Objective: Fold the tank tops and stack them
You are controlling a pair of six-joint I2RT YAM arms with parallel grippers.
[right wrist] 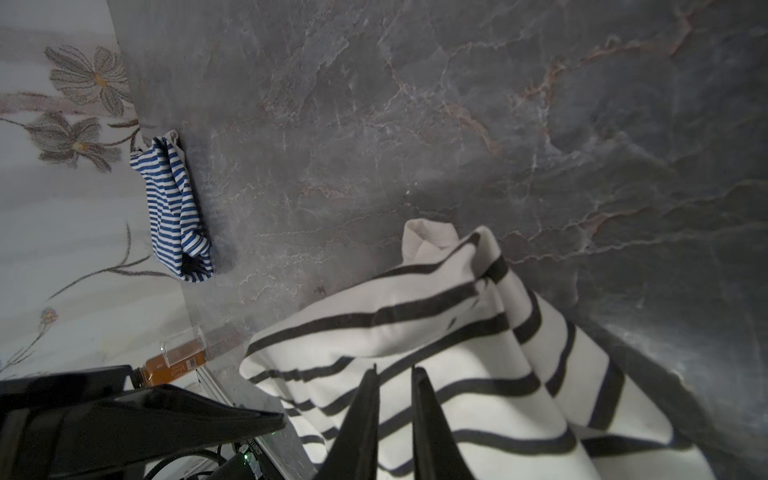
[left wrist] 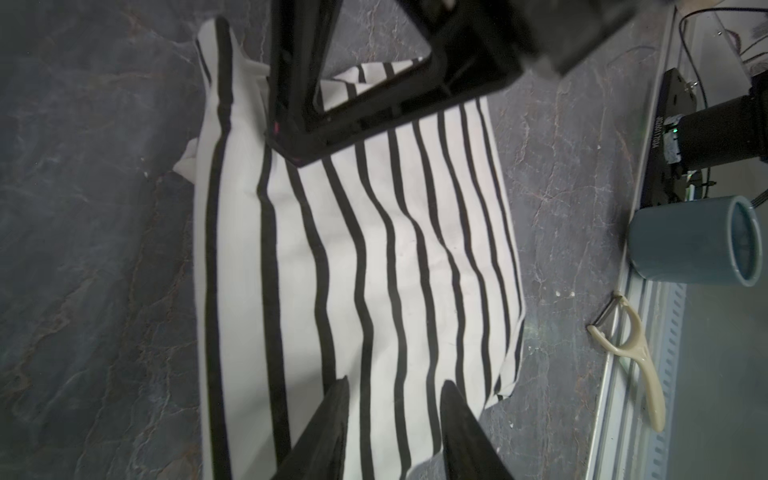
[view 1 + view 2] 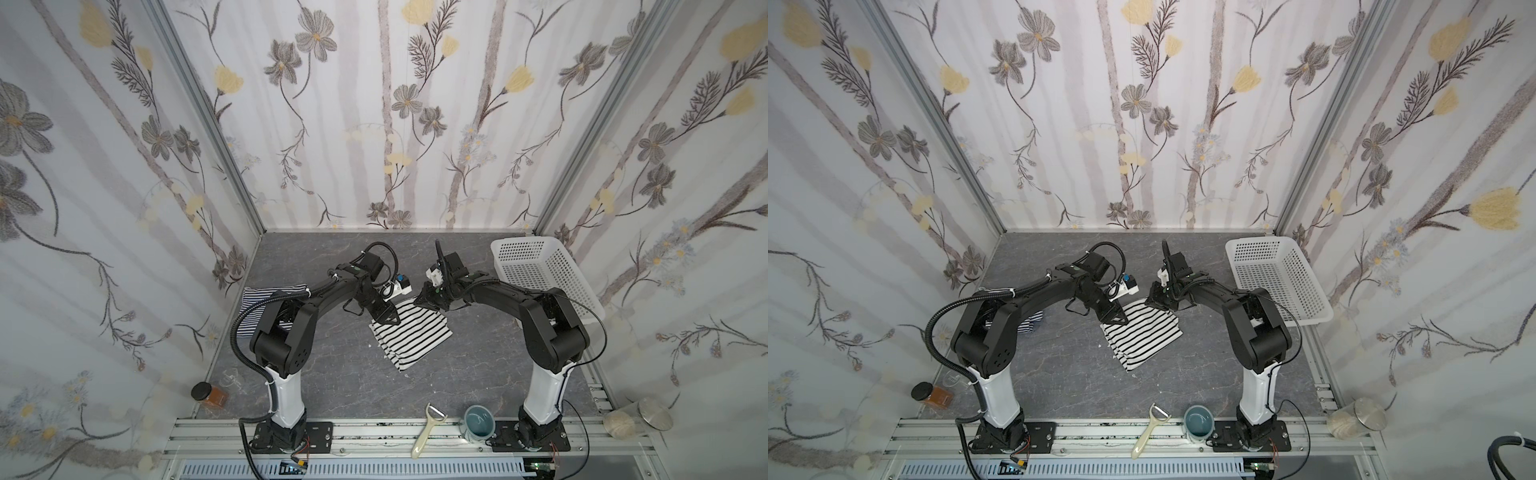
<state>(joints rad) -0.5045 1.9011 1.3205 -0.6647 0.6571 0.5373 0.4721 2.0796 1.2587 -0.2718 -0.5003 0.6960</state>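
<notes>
1. Step in hand, as I judge it: folding the black-striped tank top (image 3: 411, 336). It lies mid-table (image 3: 332, 386) between my two arms, flat over most of its area, with layered edges at its near-left side and a raised bunch at the far end in the right wrist view.
2. Left gripper (image 2: 395, 384): jaws parted, low over the far-left part of the cloth, stripes visible between the fingers, nothing held.
3. Right gripper (image 1: 395, 370): jaws narrowly apart over the far-right edge. I cannot tell whether any cloth is pinched.
4. Navy-striped tank top (image 1: 174, 199): folded flat at the left table edge by the wall, well apart from this one, not yet stacked.
5. Next move, my estimate: both grippers need an even hold on the far edge, both layers taken, so the fold comes over square. The raised bunch wants flattening first.
6. Basket (image 3: 540, 270) at far right, not involved.
</notes>
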